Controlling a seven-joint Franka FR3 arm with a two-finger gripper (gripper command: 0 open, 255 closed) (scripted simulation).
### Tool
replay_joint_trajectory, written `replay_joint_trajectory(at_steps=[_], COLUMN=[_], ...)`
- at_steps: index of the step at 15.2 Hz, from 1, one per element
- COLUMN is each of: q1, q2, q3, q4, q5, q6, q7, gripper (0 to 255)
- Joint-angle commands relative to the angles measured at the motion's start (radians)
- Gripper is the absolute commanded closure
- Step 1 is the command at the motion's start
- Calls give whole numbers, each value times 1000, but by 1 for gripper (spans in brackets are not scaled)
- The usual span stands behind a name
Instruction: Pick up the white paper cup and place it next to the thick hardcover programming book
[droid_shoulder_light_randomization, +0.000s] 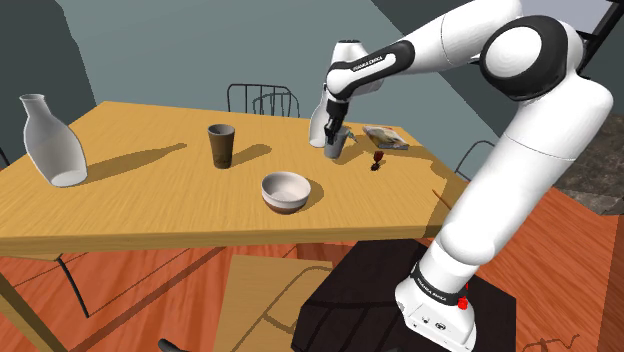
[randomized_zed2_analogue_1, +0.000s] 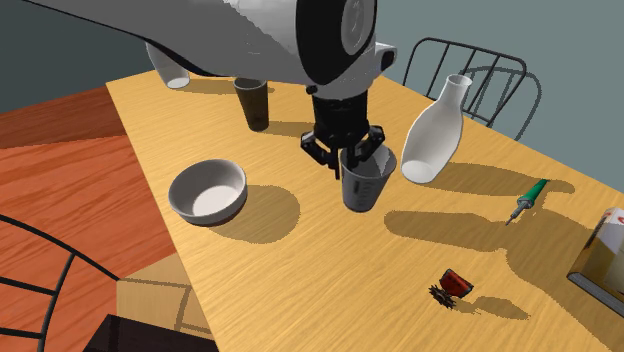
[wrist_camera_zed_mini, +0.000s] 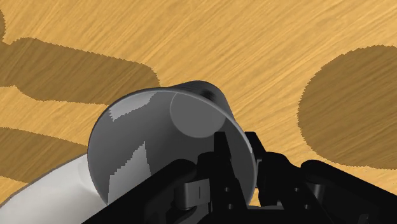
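One grey cup (randomized_zed2_analogue_1: 365, 190) to move, standing upright near the middle of the counter (randomized_zed2_analogue_1: 300, 290), between a white bowl (randomized_zed2_analogue_1: 208, 190) on the second exterior view's left and a tall white bottle (randomized_zed2_analogue_1: 437, 130) on its right. Gripped at the rim by the tool (randomized_zed2_analogue_1: 350, 160): one black finger inside the mouth, the other outside, the thin wall pinched between them, plainest in the wrist view. Hard to tell whether raised off the wood or resting on it.

Book (droid_shoulder_light_randomization: 386, 137) lying flat toward the counter's right edge in the shoulder view, to the right of cup and tool and slightly farther back, apart from both. Long side slanting from far-left to near-right.

Two small hazards along the way in the second exterior view: a red object (randomized_zed2_analogue_1: 455, 283) on the near side, a green-handled screwdriver (randomized_zed2_analogue_1: 528, 198) on the far side.

Next, by judgement: lift clear, carry right between those two, set down upright just beside the book's nearer long edge without touching it. Likely risk: swinging or slipping, given a grip on one wall only, so best done low and slow.
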Motion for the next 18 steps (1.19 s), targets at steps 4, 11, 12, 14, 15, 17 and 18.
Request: replay_joint_trajectory(at_steps=[4,11,12,14,15,17,18], q1=[1,3,4,4,4,5,5], q2=[-28,-53,-56,-61,-63,-66,-68], q3=[2,4,5,5,6,7,7], q4=[41,108,119,140,151,174,186], q5=[0,1,1,2,2,3,3], q6=[-68,-160,-173,-200,-213,-239,-252], q7=[-5,-12,-14,-16,-17,-20,-21], gripper=[255,255,255,255,255,255,255])
